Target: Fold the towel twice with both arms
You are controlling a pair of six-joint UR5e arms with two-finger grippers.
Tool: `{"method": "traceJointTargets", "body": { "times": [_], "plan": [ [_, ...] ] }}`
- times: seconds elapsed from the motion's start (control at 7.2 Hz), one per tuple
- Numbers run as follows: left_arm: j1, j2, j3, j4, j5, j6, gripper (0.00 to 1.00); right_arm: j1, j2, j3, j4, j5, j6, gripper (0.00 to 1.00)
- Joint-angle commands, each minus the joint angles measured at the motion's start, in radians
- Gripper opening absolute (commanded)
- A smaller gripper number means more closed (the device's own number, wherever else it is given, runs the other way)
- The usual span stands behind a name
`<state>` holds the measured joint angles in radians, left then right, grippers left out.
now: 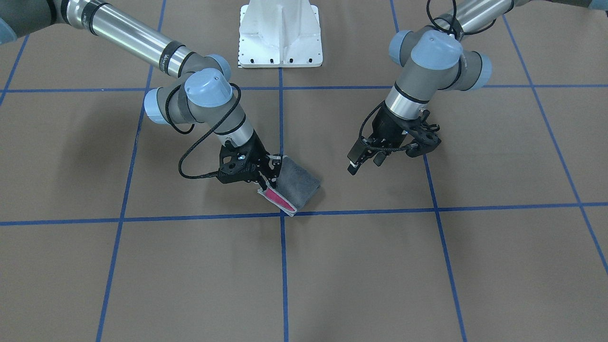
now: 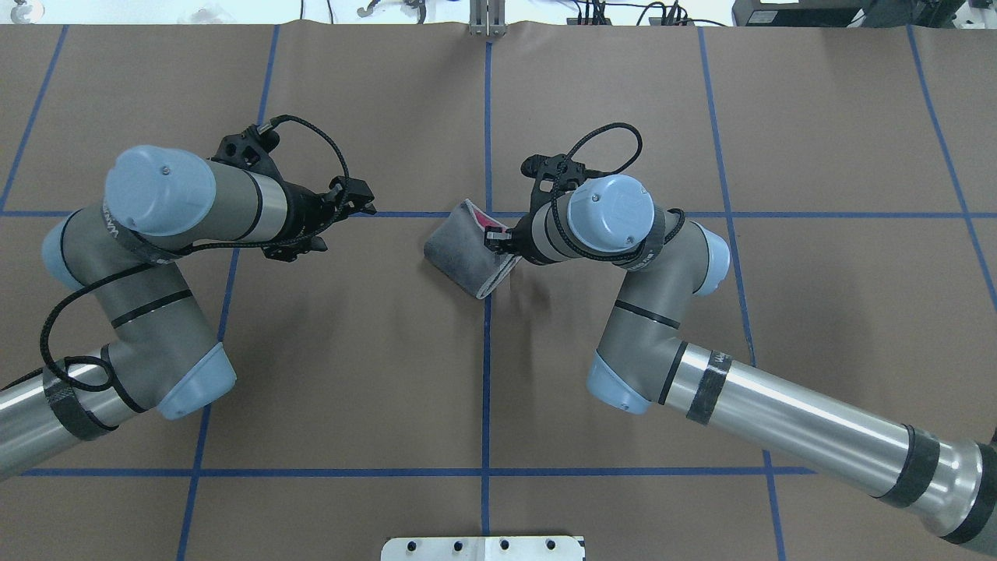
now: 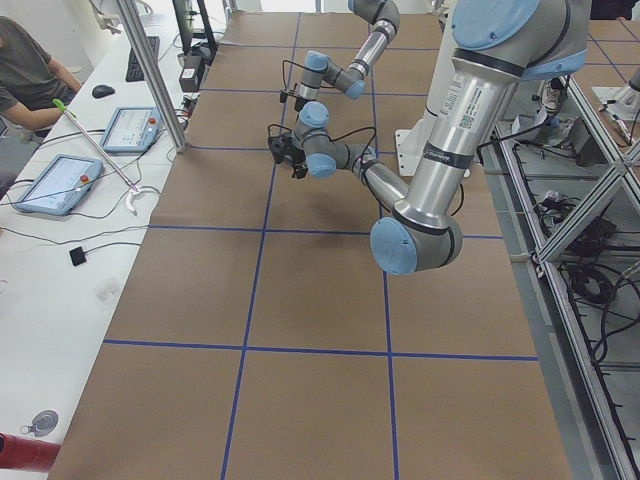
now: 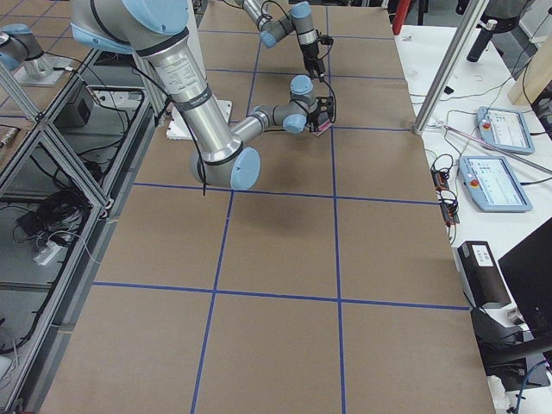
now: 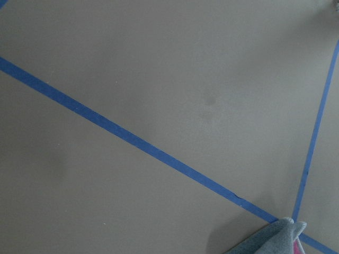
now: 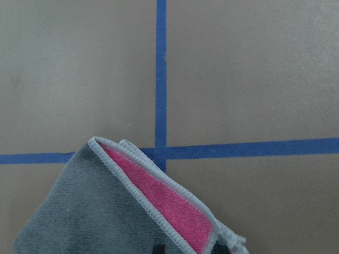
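Seen from over the robot's shoulders, going L to R: the L arm [image 2: 156, 234] comes in bent hard at the elbow, wrist aimed toward the table ctr. The L gripper [image 2: 360, 204] hangs over bare brown table [image 2: 350, 374] w/ its fingers [image 1: 354, 164] spread and nothing btwn them. The view from across the table shows the same gap. It's well apart from the towel [image 2: 459, 251]; its wrist cam catches only a grey corner of cloth at the bottom edge. The towel sits near the ctr crossing of the blue tape [image 2: 487, 374] lines, folded over w/ the dark grey face outward. A strip of pink shows inside the open edge, w/ the light grey border running round it. The folded side, toward the L gripper, looks to rest on the table, while the open edge is tilted up off it. The R gripper [image 2: 498, 238] is closing on that raised edge, its fingers around the layers close to the pink strip. The R wrist cam looks straight down on that grey-and-pink corner, w/ the tape crossing just beyond it. Behind the gripper the R arm [image 2: 662, 312] doglegs back, and its long silver tube runs off the R side. The white base [image 2: 483, 548] sits at the near edge, in line w/ the ctr tape.
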<state>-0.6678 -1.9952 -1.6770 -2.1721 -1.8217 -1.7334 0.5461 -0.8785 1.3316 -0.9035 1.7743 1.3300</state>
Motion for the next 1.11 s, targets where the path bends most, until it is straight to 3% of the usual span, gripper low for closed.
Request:
{"method": "traceJointTargets", "body": {
  "times": [0.0, 0.97],
  "plan": [
    [-0.001, -0.002, -0.001, 0.000, 0.001, -0.002, 0.99, 0.000, 0.000, 0.000, 0.000, 0.001, -0.005, 0.00],
    [0.004, -0.007, 0.002, 0.002, 0.002, -0.011, 0.99, 0.055, 0.003, 0.028, 0.000, 0.023, -0.040, 0.00]
  ]
}}
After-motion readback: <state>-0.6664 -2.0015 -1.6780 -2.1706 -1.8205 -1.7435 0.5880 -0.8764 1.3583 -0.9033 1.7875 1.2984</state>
